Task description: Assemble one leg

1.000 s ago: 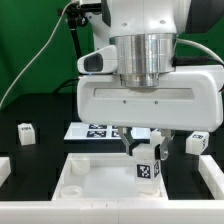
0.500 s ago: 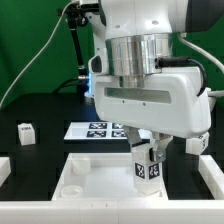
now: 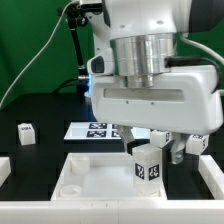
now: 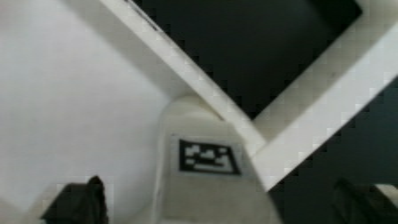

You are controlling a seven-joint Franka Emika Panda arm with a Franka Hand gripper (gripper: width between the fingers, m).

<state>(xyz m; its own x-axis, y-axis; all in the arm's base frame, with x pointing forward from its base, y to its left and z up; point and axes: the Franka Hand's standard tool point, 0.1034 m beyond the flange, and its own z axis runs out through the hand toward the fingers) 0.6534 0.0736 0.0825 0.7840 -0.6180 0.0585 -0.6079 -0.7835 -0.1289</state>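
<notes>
- Rotated about its vertical axis since one second ago, the gripper [image 3: 152, 150] now sits skewed to the exterior view; the leg [image 3: 147, 165] has kept its place.
- Nearest the exterior camera: the white tray-like panel [image 3: 95, 178], lying flat, with corner holes visible on the exterior view's left.
- On the panel's near part, toward the exterior view's right: the leg, standing near upright. Its long axis is roughly vertical, in line with the gripper's approach axis.
- Directly above the leg: the gripper. The wrist view shows the fingertips [image 4: 80, 200] one on each side of the leg [image 4: 214, 150], with a gap at each side. State is judged as released.
- Key relation: the leg lies straight below the gripper, centred between the fingers. A re-grasp would likely need closing only, with no sideways travel.
- Farther back: a second leg [image 3: 26, 133], a third leg [image 3: 197, 143] and the marker board [image 3: 93, 129], none of them held.
</notes>
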